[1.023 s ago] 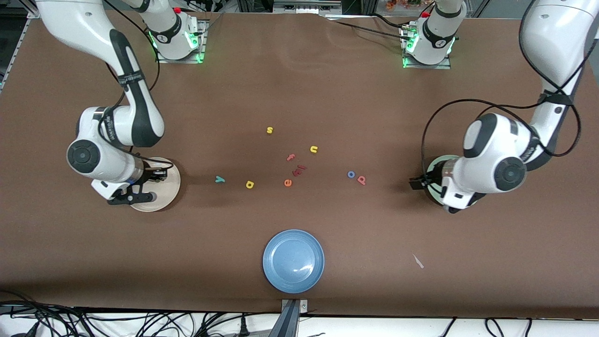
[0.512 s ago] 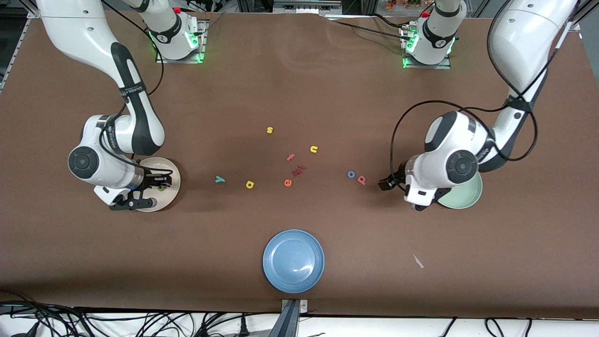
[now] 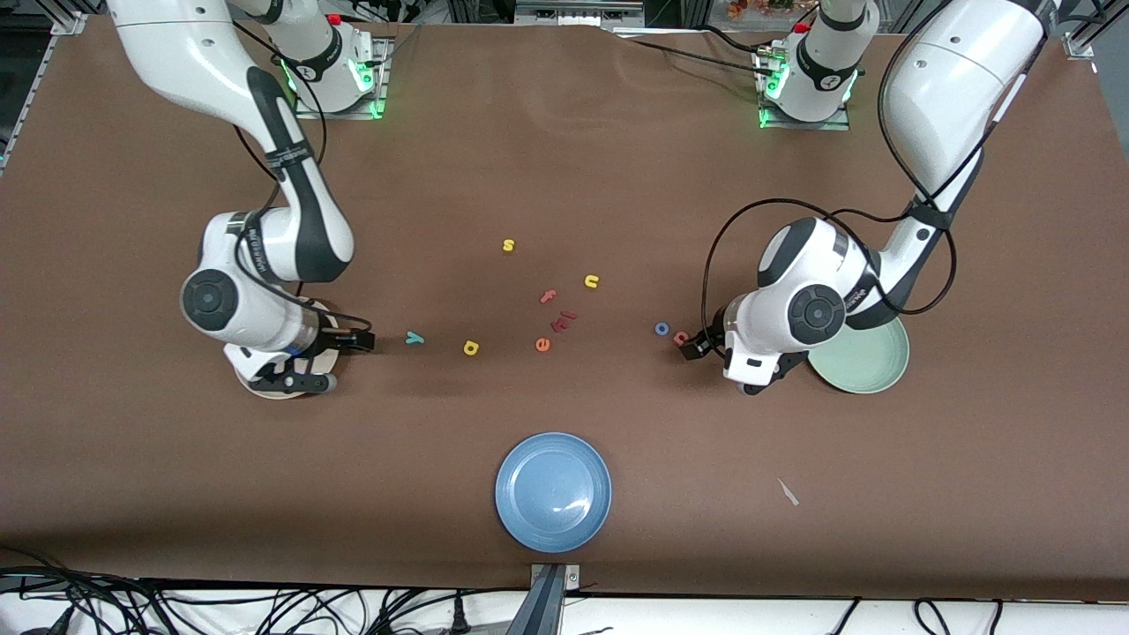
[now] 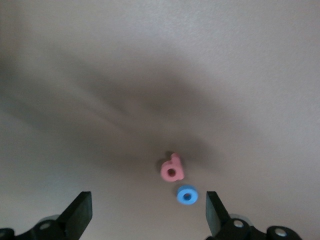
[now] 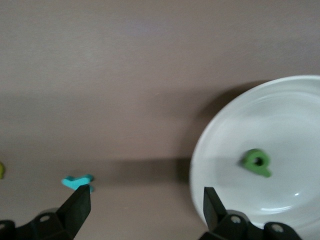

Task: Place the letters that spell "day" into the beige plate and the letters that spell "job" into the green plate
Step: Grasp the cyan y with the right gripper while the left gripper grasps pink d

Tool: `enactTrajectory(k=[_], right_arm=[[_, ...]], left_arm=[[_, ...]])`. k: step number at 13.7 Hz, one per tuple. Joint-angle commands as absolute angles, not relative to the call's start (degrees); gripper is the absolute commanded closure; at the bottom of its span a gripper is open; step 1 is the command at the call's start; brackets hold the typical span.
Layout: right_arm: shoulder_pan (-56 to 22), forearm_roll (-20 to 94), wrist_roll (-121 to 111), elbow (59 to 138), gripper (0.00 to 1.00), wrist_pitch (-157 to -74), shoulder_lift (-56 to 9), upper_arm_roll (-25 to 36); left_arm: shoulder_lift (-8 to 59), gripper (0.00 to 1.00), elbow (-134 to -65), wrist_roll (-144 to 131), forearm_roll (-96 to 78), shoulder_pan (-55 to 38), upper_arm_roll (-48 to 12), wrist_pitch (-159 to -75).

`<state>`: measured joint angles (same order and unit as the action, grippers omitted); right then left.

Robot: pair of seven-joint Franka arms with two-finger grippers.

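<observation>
On table, right arm's end: beige plate [image 3: 265, 388], mostly hidden under the right arm in front view; right wrist view shows its rim [image 5: 210, 130].
Green "d" [image 5: 257, 162]: lying in beige plate, seen only in right wrist view.
Right gripper [image 3: 357, 340]: over the plate edge toward the teal "y", jaws spread wide, nothing between them.
Teal "y" [image 3: 414, 338]: on table, near right gripper, outside plate.
Yellow "a" [image 3: 471, 347]: on table beside the "y", toward the left arm's end.
Left arm's end: green plate [image 3: 873, 366], partly covered by left arm, visible part holds no letters.
Left gripper [image 3: 694, 346]: low over the salmon "b" [image 3: 680, 338], jaws spread, empty.
Blue "o" [image 3: 661, 329]: on table just beside the "b", apart from it.
Teal "j": cannot tell where.
Mid-table strays: yellow "s" [image 3: 508, 245], yellow "u" [image 3: 591, 281], pink "f" [image 3: 549, 296], orange "e" [image 3: 542, 345], dark red piece [image 3: 562, 321].
Blue plate [image 3: 553, 491]: nearest the front camera, no letters in it.
</observation>
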<state>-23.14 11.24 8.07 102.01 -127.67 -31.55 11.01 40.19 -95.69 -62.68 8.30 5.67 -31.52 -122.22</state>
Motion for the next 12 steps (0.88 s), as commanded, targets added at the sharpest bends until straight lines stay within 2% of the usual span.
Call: enactTrajectory(k=[1, 4, 9, 12], right_arm=[[-25.4, 13.2, 11.8, 100.4, 0.0, -127.6, -33.4, 11.3], [-27.4, 15.5, 13.4, 100.5, 0.0, -129.4, -34.8, 11.3], [-30.5, 15.6, 16.9, 100.5, 0.0, -134.0, -38.4, 11.3], [-30.9, 15.6, 16.9, 100.6, 0.01, -134.0, -38.9, 11.3]], left_arm=[[42.7, 0.0, -94.3, -67.0, 11.9, 3.6, -31.0, -123.6], [43.6, 0.02, -94.4, -70.3, 13.5, 2.9, -31.0, -123.7], [44.5, 0.3, -95.4, -76.9, 13.9, 2.9, -30.9, -126.7], [45.5, 0.31, -95.4, -79.2, 16.7, 2.3, -30.6, -128.4]])
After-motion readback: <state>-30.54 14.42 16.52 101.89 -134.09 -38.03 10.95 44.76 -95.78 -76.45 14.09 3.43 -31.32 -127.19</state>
